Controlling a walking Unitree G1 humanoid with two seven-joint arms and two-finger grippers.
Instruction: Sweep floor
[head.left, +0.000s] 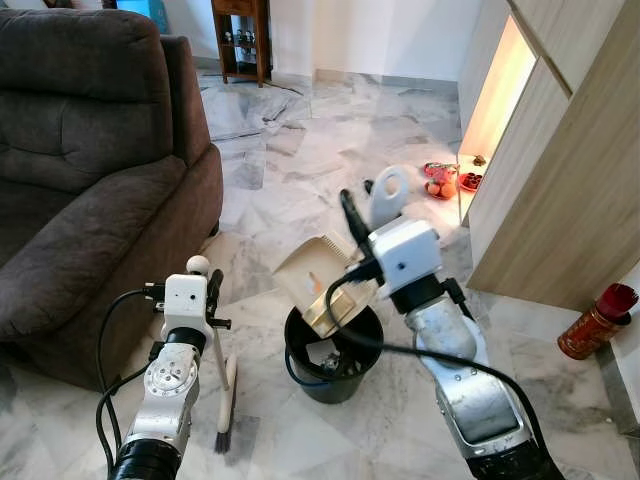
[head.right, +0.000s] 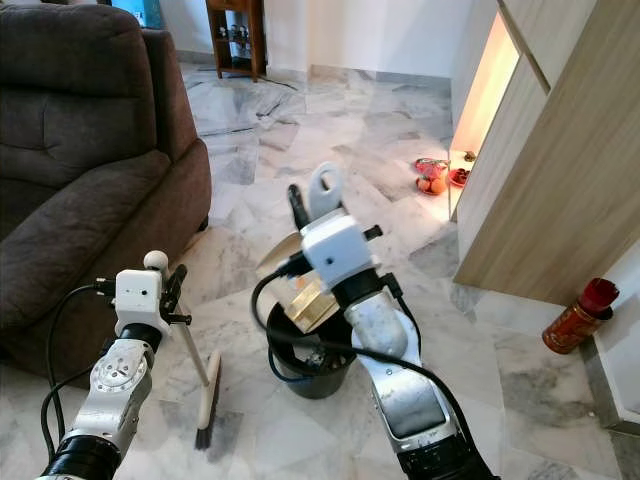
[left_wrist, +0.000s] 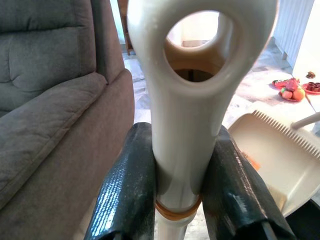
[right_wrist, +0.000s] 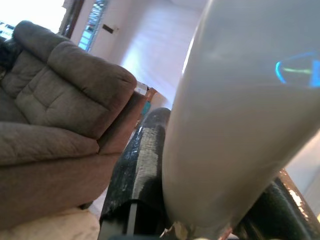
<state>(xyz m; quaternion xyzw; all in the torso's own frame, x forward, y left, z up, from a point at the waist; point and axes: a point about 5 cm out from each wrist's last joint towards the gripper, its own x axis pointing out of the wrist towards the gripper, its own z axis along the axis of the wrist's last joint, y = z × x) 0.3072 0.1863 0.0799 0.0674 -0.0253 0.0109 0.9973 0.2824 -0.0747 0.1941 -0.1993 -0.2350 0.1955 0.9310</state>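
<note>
My left gripper (head.left: 207, 283) is shut on the cream handle of a small brush (head.left: 226, 395); the bristle head rests on the marble floor (head.left: 280, 170) beside the sofa. In the left wrist view both black fingers (left_wrist: 129, 190) clamp that handle (left_wrist: 192, 100). My right gripper (head.left: 362, 222) is shut on the pale handle of the dustpan (head.left: 322, 275), which tilts over a black bin (head.left: 328, 358). Yellowish bits lie at the pan's lip above the bin's mouth. The right wrist view shows the pale dustpan handle (right_wrist: 235, 125) held against a black finger (right_wrist: 137, 165).
A dark brown sofa (head.left: 90, 180) stands on the left. Wooden cabinets (head.left: 570, 170) line the right, with a red bottle (head.left: 595, 322) at their foot and a plate of fruit (head.left: 440, 180) on the floor farther back. A wooden shelf (head.left: 242, 35) stands at the far wall.
</note>
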